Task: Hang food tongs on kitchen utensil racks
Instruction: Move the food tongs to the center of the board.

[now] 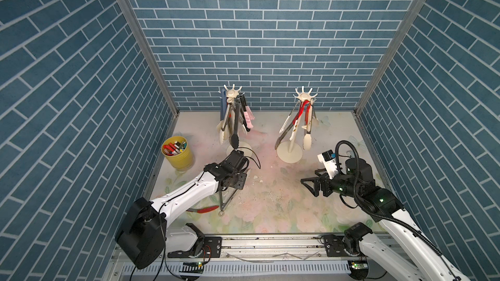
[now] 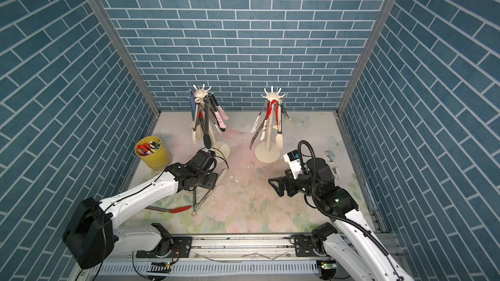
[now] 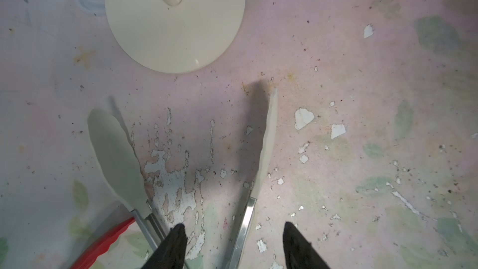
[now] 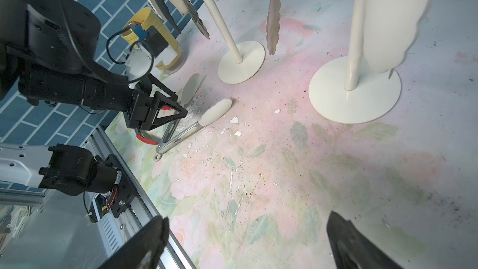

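Cream-tipped steel food tongs (image 3: 266, 141) lie spread on the floral table, also seen in a top view (image 2: 198, 201). My left gripper (image 3: 234, 225) points down over them. Its jaws stand apart, with one steel arm of the tongs between them and the other arm by the outer side of a finger (image 3: 176, 244). Red-tipped tongs (image 1: 207, 209) lie beside them, partly under my left arm. Two cream kitchen utensil racks (image 1: 232, 93) (image 1: 304, 94) at the back each carry several hanging tongs. My right gripper (image 4: 248, 226) hovers open and empty over the right side of the table (image 1: 308, 185).
A yellow cup (image 1: 177, 154) of markers stands at the left wall. The round rack bases (image 4: 241, 65) (image 4: 354, 91) sit just beyond the lying tongs. Blue brick walls close three sides, and a metal rail (image 1: 270, 241) runs along the front.
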{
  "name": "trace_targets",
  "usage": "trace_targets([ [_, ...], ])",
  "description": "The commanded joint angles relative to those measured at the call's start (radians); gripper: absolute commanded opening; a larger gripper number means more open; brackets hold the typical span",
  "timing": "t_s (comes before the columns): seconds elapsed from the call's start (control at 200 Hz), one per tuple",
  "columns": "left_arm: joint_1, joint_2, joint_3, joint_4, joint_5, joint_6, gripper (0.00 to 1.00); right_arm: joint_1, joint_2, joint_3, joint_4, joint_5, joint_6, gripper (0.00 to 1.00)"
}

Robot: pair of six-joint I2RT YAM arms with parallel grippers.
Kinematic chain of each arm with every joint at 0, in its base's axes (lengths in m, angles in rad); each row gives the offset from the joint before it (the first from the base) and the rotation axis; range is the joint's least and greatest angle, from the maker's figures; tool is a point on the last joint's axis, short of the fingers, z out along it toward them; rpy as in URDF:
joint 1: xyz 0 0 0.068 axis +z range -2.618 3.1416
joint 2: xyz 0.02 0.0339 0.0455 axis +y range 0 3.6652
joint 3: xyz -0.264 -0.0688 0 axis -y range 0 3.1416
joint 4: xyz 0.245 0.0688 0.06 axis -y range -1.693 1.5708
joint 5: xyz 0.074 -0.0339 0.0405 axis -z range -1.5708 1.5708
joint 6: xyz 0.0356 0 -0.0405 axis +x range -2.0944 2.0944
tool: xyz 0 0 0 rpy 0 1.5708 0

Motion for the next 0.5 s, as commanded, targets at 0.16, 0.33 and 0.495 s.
trace_targets([
  [0.16,0.013,0.073,-0.044,-0.046,0.047,-0.059,0.55,0.003,-0.033,-0.037,0.043,-0.039,0.014,0.97],
  [0.33,0.013,0.117,-0.063,-0.037,0.083,-0.074,0.5,0.003,-0.03,-0.038,0.057,-0.056,0.013,0.97],
  [0.495,0.001,0.153,-0.061,-0.014,0.104,-0.075,0.45,0.002,-0.031,-0.038,0.057,-0.061,0.008,0.97],
])
